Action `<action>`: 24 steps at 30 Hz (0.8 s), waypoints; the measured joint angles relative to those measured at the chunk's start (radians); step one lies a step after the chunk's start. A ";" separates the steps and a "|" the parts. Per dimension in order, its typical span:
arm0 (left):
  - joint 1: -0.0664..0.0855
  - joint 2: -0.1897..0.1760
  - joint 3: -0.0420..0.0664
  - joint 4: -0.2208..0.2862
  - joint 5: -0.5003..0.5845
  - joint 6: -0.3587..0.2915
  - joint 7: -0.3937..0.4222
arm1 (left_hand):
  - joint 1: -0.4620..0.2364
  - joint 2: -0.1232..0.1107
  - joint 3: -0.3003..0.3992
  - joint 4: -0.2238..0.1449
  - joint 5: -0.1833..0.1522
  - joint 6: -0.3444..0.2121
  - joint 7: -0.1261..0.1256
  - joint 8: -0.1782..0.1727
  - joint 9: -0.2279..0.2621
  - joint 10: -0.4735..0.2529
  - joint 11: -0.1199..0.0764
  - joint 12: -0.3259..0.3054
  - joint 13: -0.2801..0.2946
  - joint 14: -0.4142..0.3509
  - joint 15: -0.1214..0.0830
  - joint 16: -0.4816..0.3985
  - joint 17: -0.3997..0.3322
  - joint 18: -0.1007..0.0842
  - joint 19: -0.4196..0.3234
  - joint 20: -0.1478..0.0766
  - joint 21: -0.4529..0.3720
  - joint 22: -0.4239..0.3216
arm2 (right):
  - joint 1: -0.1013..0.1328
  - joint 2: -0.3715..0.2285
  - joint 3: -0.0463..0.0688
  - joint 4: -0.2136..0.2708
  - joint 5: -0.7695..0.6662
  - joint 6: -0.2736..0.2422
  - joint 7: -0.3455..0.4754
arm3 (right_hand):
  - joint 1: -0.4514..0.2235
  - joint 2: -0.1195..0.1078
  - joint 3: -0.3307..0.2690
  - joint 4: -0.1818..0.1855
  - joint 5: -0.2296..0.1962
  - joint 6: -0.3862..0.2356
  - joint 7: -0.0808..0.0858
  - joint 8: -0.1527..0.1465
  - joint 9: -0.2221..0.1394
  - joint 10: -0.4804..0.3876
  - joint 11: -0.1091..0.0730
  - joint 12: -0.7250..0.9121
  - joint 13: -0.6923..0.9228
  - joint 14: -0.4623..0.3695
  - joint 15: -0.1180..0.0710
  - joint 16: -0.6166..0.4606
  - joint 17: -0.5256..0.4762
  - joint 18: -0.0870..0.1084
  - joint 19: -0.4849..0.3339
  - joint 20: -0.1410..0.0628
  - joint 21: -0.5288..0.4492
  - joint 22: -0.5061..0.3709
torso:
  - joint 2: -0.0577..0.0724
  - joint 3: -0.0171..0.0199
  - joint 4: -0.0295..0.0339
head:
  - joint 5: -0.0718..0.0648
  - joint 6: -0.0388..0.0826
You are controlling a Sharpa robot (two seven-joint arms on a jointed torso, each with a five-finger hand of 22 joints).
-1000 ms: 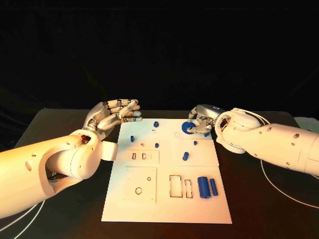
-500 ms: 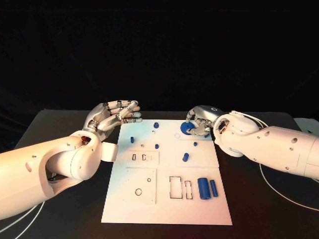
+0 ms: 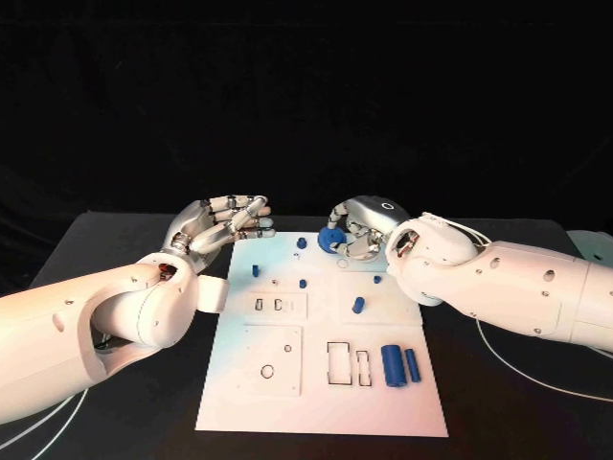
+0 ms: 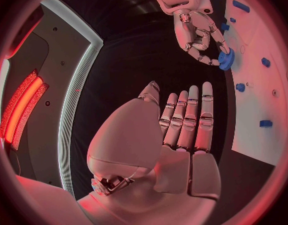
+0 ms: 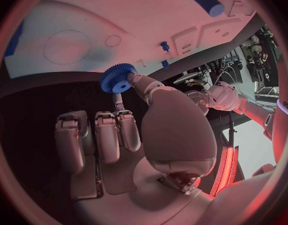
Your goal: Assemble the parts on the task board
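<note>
- Since the earlier frames, the right robot hand (image 3: 351, 230) has been carried leftward along the far edge of the task board (image 3: 321, 383), and the blue gear (image 3: 331, 238) has been carried with it.
- The blue gear is pinched between the thumb and a finger of the right robot hand and is held above the board's far edge, near a small blue peg (image 3: 301, 243).
- The left robot hand (image 3: 224, 222) is held just beyond the board's far left corner, fingers apart, with nothing in it.
- Two blue cylinders (image 3: 390, 363) are seen lying side by side on the near right part of the board.
</note>
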 measured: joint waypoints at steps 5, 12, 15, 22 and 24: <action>0.000 0.001 0.000 -0.002 0.000 0.000 0.000 | 0.000 0.000 0.000 0.000 0.000 0.000 0.000 0.000 0.000 0.000 0.000 0.000 0.000 0.000 0.000 0.000 0.000 0.000 0.000 0.000 0.000 0.000 | 0.000 0.046 -0.001 -0.013 -0.027 -0.015 0.001 | 0.000 0.000 0.000 0.000 0.000 0.000 0.000 -0.002 0.000 0.000 0.000 0.000 0.000 0.000 0.000 0.000 0.000 0.001 0.000 0.000 0.000 0.000 | 0.000 0.0000 0.0001 | 0.003 0.000; 0.000 0.005 0.000 -0.002 0.000 0.001 0.000 | 0.000 0.000 0.000 0.000 0.000 0.000 0.000 0.000 0.000 0.000 0.000 0.000 0.000 0.000 0.000 0.000 0.000 0.000 0.000 0.000 0.000 0.000 | -0.016 0.112 -0.006 -0.056 -0.055 -0.024 0.003 | -0.001 0.001 0.000 0.000 0.000 0.001 -0.001 -0.006 0.000 0.000 0.000 0.000 0.000 0.000 0.000 0.000 0.000 0.002 0.000 0.000 0.000 0.000 | 0.001 -0.0001 0.0002 | 0.005 -0.001; 0.000 0.007 0.000 -0.003 0.000 0.001 0.000 | 0.000 0.000 0.000 0.000 0.000 0.000 0.000 0.000 0.000 0.000 0.000 0.000 0.000 0.000 0.000 0.000 0.000 0.000 0.000 0.000 0.000 0.000 | -0.025 0.137 -0.009 -0.073 -0.061 -0.024 0.005 | -0.001 0.001 0.000 0.000 0.000 0.001 -0.001 -0.008 0.000 0.000 0.000 0.000 0.000 0.000 0.000 0.000 0.000 0.002 0.000 0.000 0.000 0.000 | 0.001 0.0000 0.0004 | 0.006 -0.001; 0.000 0.009 0.000 -0.004 0.000 0.002 0.000 | 0.000 0.000 0.000 0.000 0.000 0.000 0.000 0.000 0.000 0.000 0.000 -0.006 0.000 0.000 0.000 0.000 0.000 0.000 0.000 0.000 0.000 0.000 | -0.040 0.176 -0.012 -0.111 -0.068 -0.019 0.015 | -0.010 -0.007 0.004 0.004 0.000 0.004 -0.004 -0.008 0.001 0.000 0.000 0.000 0.000 0.000 0.000 0.000 0.000 0.002 0.000 0.000 0.000 0.000 | 0.001 0.0012 0.0008 | 0.009 -0.002; 0.000 0.009 0.000 -0.005 0.000 0.002 0.000 | 0.000 0.000 0.000 0.000 0.000 0.000 0.000 0.000 0.000 0.000 0.000 -0.006 0.000 0.000 0.000 0.000 0.000 0.000 0.000 0.000 0.000 0.000 | -0.043 0.183 -0.012 -0.122 -0.068 -0.017 0.018 | -0.011 -0.008 0.004 0.004 -0.001 0.004 -0.004 -0.008 0.001 0.000 0.000 0.000 0.001 0.000 0.000 0.000 0.000 0.002 0.000 0.000 0.000 0.000 | 0.001 0.0012 0.0002 | 0.010 -0.003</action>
